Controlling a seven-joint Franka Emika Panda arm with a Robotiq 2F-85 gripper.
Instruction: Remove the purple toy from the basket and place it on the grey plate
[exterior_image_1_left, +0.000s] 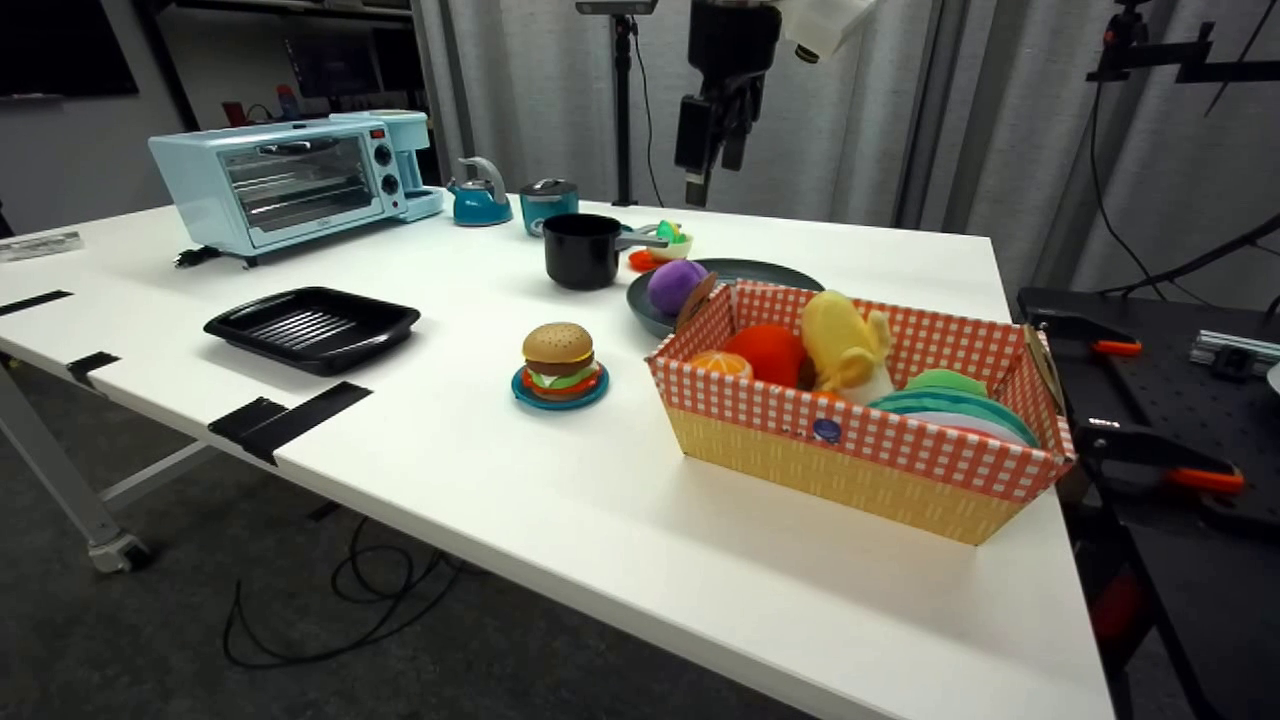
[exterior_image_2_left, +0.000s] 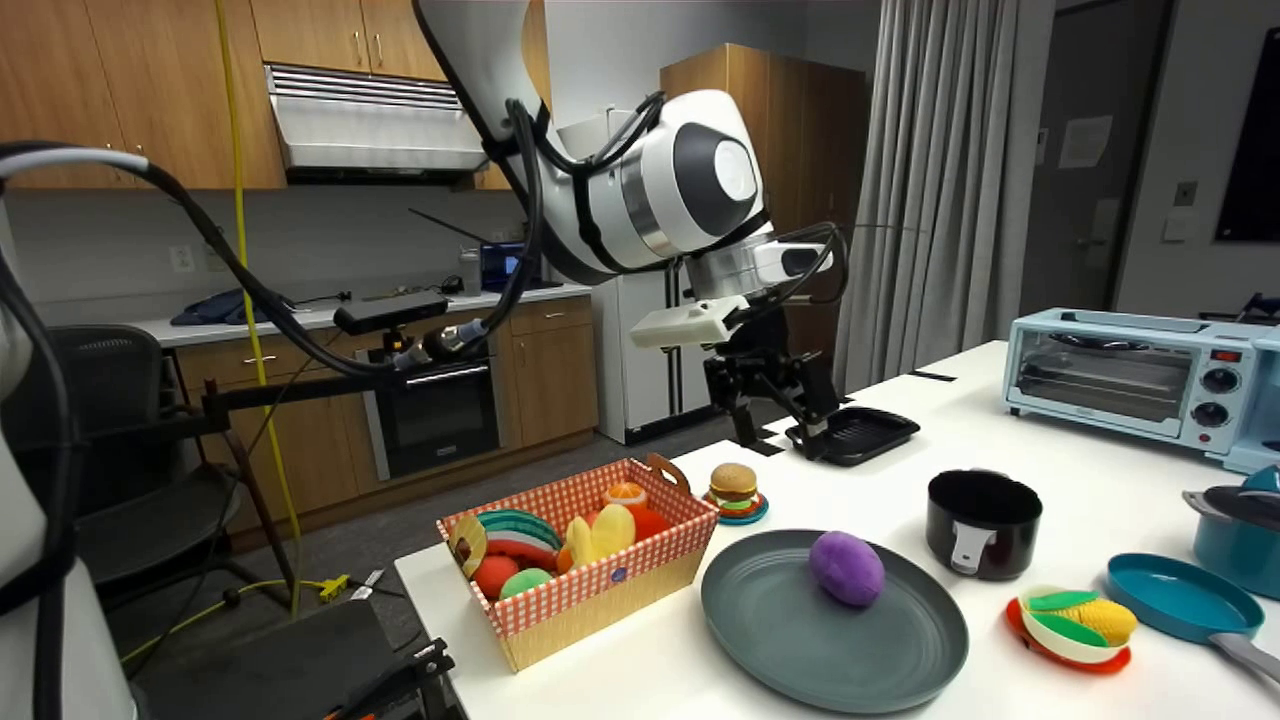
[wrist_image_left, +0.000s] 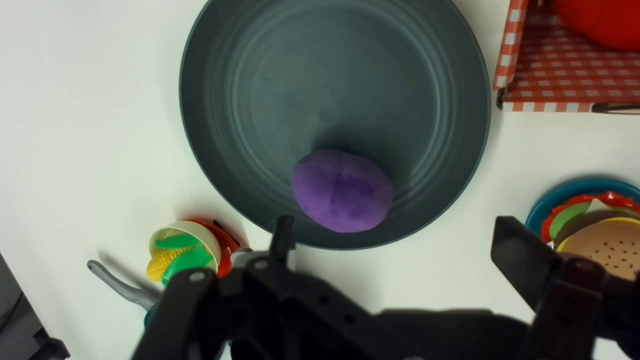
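Room: a white table (exterior_image_1_left: 450, 470), grey curtains (exterior_image_1_left: 850, 140) beyond it, and wooden cupboards (exterior_image_2_left: 170, 90) in an exterior view.
My gripper (wrist_image_left: 395, 240): hanging above the table, fingers (wrist_image_left: 522, 260) well apart with nothing held.
Purple toy (wrist_image_left: 342, 192): resting on the grey plate (wrist_image_left: 330, 75), off centre and close to the raised rim, outside the basket (exterior_image_1_left: 830, 470).
Toy's weight: light, I expect; nothing my wrist would notice much.
Toy's skin: matt, with a seam; I take it for stuffed cloth, soft, hard to break and not very slippery. The wrist view is a little hazy, so how firm the filling is I can only guess.
Toy's shape: egg-like, so a careless brush could roll it across the plate.
Toy's middle: if it needs shifting, I would come straight down and pinch here across the narrower way, gently, without scraping the rim.
Toy on plate: what the task asks, so I judge the placing done; the next move probably calls only for drawing away upward, touching neither.
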